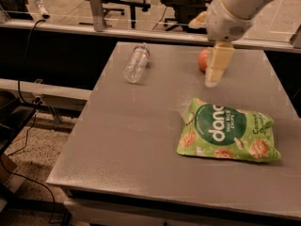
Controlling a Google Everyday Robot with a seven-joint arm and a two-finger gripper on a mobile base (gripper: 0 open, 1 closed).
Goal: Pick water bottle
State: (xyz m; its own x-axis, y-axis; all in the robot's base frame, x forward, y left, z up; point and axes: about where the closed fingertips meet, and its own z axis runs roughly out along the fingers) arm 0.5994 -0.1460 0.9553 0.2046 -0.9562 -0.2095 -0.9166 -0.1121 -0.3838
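The clear water bottle lies on its side at the far left of the grey table, its cap pointing away from me. My gripper hangs from the white arm at the upper right, above the table's far middle, in front of the red apple. It is well to the right of the bottle and not touching it.
A green chip bag lies flat at the right front of the table. A metal rail and office chairs stand behind the table. Cables and a dark box sit on the floor to the left.
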